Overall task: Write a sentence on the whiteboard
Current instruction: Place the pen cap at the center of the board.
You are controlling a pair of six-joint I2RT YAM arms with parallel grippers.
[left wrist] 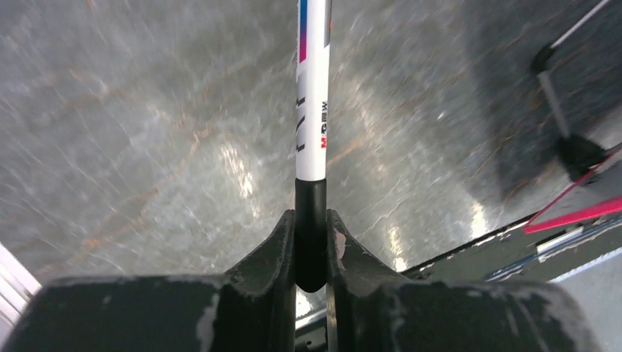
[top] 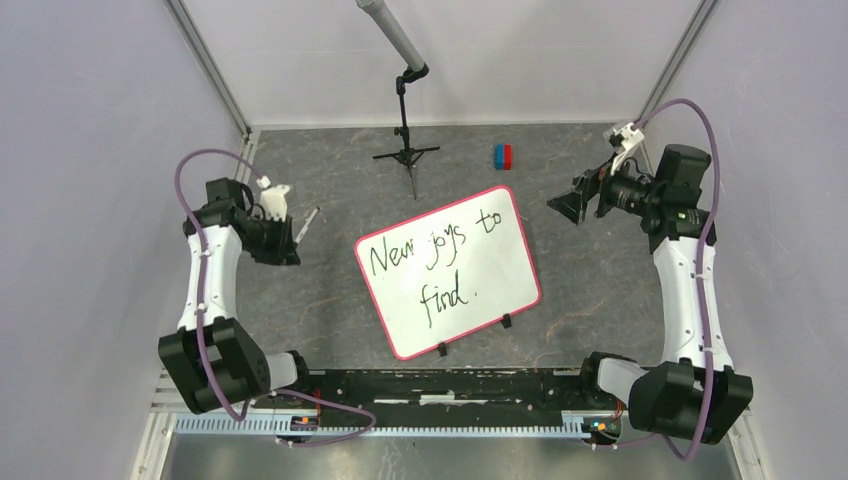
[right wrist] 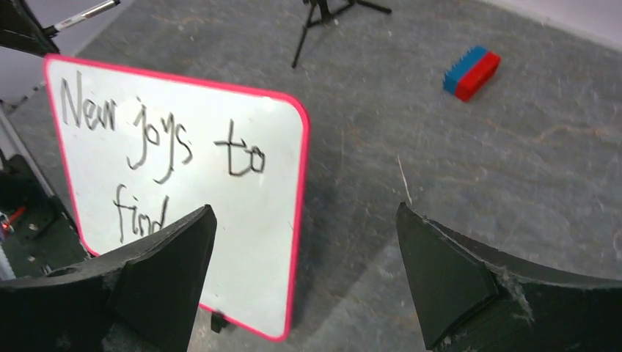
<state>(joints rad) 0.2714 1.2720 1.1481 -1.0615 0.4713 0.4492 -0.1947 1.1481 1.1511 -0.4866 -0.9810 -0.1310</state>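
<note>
The whiteboard (top: 505,268), white with a pink-red rim, lies tilted in the middle of the grey table. The sentence (top: 432,256) on it reads "New joys to find." in black. My left gripper (top: 290,236) hovers left of the board, apart from it, shut on a white marker (top: 306,222). In the left wrist view the fingers (left wrist: 279,242) clamp the marker's black end (left wrist: 311,220) and its barrel (left wrist: 312,110) points away. My right gripper (top: 566,203) stands open to the right of the board, holding nothing. In its wrist view the whiteboard (right wrist: 249,242) and sentence (right wrist: 161,143) show past the wide jaws.
A black tripod stand (top: 405,152) with a grey boom stands behind the board. A red and blue block (top: 502,156) lies at the back right, also seen as the block (right wrist: 472,72) in the right wrist view. A black rail (top: 450,385) runs along the near edge.
</note>
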